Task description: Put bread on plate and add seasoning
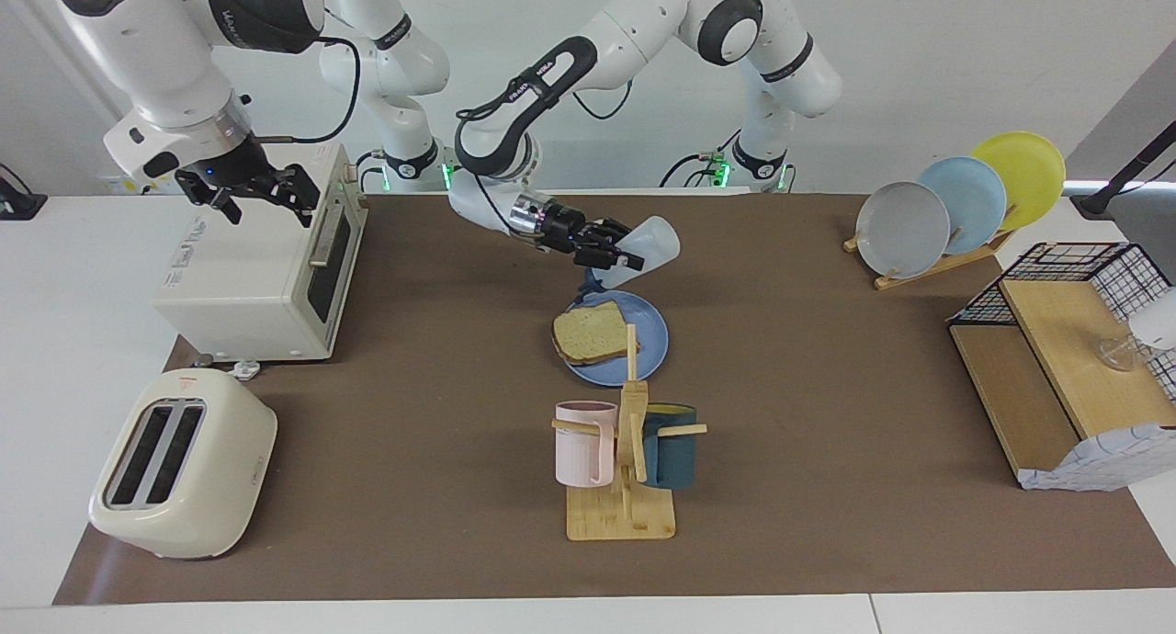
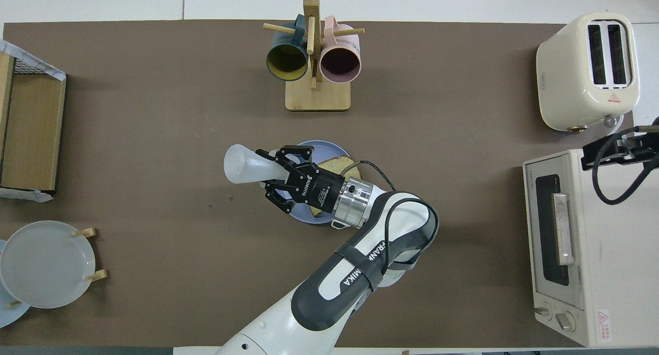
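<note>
Translucent white, the seasoning (image 1: 643, 245) lies tilted in the left gripper's (image 1: 606, 248) clamped jaws over the plate (image 1: 654, 335), cap down toward the bread (image 1: 588, 333), mug rack (image 1: 625, 450) nearby, while the right gripper (image 1: 248, 193) waits, jaws apart, over the oven (image 1: 257, 276).

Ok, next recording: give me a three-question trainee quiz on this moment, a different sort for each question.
1. True or false: the bread lies on the blue plate.
2. Which gripper holds the seasoning bottle? A) the left gripper B) the right gripper C) neither
3. Fill in: the right gripper, open and empty, waits above the ____.

Key
1. True.
2. A. The left gripper is shut on the bottle, holding it tilted, cap end down, over the plate's edge nearer the robots.
3. Toaster oven, at the right arm's end of the table.
</note>
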{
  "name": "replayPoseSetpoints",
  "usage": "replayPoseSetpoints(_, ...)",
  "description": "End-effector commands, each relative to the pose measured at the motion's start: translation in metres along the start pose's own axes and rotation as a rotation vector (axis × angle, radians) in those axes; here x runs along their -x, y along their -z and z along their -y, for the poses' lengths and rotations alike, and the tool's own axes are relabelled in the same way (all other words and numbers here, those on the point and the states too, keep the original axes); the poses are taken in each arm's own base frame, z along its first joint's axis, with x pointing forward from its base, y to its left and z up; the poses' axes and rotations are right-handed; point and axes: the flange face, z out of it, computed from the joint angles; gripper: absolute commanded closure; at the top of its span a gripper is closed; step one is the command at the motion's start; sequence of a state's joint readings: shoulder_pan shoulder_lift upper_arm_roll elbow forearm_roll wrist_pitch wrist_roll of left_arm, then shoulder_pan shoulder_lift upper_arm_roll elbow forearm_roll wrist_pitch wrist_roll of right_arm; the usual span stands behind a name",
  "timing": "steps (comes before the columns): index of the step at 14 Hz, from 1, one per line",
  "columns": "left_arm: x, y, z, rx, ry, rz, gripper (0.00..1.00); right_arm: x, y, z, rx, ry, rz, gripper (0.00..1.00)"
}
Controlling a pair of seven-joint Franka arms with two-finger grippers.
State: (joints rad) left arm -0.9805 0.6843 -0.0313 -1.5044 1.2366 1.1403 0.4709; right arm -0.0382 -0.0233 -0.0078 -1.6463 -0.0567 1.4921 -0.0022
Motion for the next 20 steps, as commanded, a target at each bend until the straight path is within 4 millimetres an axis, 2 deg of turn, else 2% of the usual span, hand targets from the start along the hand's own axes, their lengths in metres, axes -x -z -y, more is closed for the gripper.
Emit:
replayPoseSetpoints(1,0.006,0.013,-0.006,-0.025,-0.014,-0.008,1.00,0.002,0.002,-0.002,-0.006,0.013,-0.002,0.00)
replayPoseSetpoints(4,0.061,0.013,0.006,0.015,0.038,-0.111,1.00,0.002,0.002,-0.002,-0.006,0.013,-0.002,0.00)
replayPoseSetpoints(6,0.082,0.011,0.010,0.035,0.062,-0.138,1.00,0.002,0.002,-0.002,-0.006,0.013,-0.002,0.00)
replayPoseSetpoints(8,0.098,0.001,0.017,0.088,0.085,-0.194,1.00,0.002,0.002,-0.002,-0.006,0.013,-0.002,0.00)
replayPoseSetpoints(12,0.116,-0.018,0.025,0.209,0.216,-0.272,1.00,0.002,0.002,-0.002,-0.006,0.013,-0.002,0.00)
replayPoseSetpoints(13,0.127,-0.028,0.032,0.243,0.245,-0.321,1.00,0.002,0.002,-0.002,-0.006,0.013,-0.002,0.00)
replayPoseSetpoints(16,0.183,-0.067,0.053,0.370,0.336,-0.450,1.00,0.002,0.002,-0.002,-0.006,0.013,-0.002,0.00)
replayPoseSetpoints(20,0.213,-0.120,0.070,0.501,0.431,-0.550,1.00,0.002,0.002,-0.002,-0.006,0.013,-0.002,0.00)
